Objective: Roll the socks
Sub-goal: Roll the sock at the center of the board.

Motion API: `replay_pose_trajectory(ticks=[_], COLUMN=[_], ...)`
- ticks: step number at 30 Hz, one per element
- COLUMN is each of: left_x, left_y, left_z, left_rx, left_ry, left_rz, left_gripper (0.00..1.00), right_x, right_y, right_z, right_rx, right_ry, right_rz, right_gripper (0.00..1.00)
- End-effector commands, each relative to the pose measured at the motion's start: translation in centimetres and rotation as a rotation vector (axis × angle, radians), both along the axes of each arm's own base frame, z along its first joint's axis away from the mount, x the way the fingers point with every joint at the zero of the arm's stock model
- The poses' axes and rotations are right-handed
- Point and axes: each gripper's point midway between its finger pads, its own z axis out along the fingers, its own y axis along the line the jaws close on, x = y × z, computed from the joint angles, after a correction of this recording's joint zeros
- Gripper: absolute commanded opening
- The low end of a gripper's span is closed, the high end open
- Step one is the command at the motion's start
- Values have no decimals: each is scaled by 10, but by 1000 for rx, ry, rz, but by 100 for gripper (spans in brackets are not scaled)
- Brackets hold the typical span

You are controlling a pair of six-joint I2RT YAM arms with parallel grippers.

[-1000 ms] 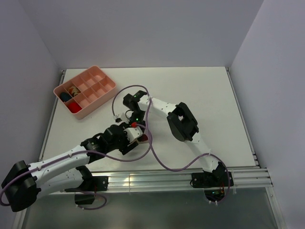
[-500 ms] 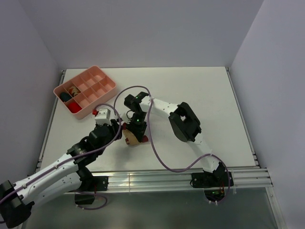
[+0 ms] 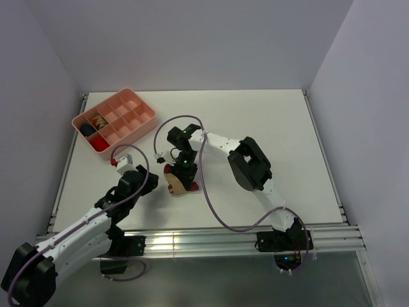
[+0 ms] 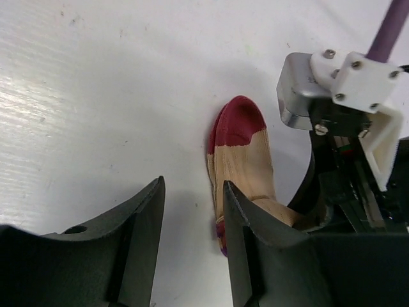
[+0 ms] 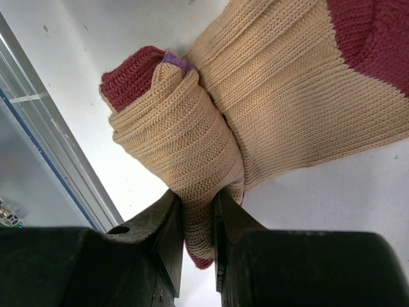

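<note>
Right gripper (image 5: 197,208) pinches the rolled socks (image 5: 268,83) — grip firmly — left gripper (image 4: 192,198), parted and empty at nine o'clock, should pin the loose end

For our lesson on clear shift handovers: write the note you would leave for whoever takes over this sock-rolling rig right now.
Right gripper: shut on the rolled end of the tan sock, which lies on the table in front of the arms.
Left gripper: open and empty, low over the table beside the sock.
Done: the roll is started at one end.
Left: the dark red toe end lies flat, so roll on toward it. A patterned bundle sits in the pink tray; it is too small to tell whether it is the other sock.
</note>
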Motion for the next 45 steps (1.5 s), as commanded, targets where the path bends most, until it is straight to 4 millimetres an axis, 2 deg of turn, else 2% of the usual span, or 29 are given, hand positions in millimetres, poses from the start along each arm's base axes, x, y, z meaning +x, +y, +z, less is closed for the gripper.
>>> replay_pose_trajectory(ticks=[1, 3, 10, 11, 25, 29, 32, 35, 36, 40, 45], left_x=[16, 16, 28, 29, 52, 52, 54, 58, 60, 66, 77], left_y=[-17, -20, -28, -28, -47, -54, -56, -59, -61, -64, -73], left_z=[16, 3, -10, -17, -27, -30, -36, -40, -38, -40, -31], left_rx=[-105, -116, -133, -127, -135, -153, -140, -132, -131, -114, -106], left_ry=[-66, -35, -17, 4, 20, 25, 41, 52, 47, 43, 0], left_rz=[-27, -44, -67, -70, -158, -198, -211, -227, -236, -259, -315], left_gripper=[46, 45, 47, 47, 42, 42, 36, 18, 2, 0, 0], right_x=[9, 10, 10, 12, 13, 13, 14, 16, 17, 22, 21], right_y=[-24, -23, -25, -25, -25, -27, -27, -26, -25, -22, -16], right_z=[-57, -56, -58, -58, -59, -63, -62, -58, -53, -44, -28], right_rx=[-156, -154, -160, -158, -158, -168, -169, -156, -145, -104, -48], right_ry=[-74, -78, -91, -96, -111, -112, -119, -139, -152, -189, -200], right_rz=[21, 20, 10, 8, -3, -9, -14, -22, -21, -33, -10], right_gripper=[0, 0, 0, 0, 0, 0, 0, 0, 0, 0, 0])
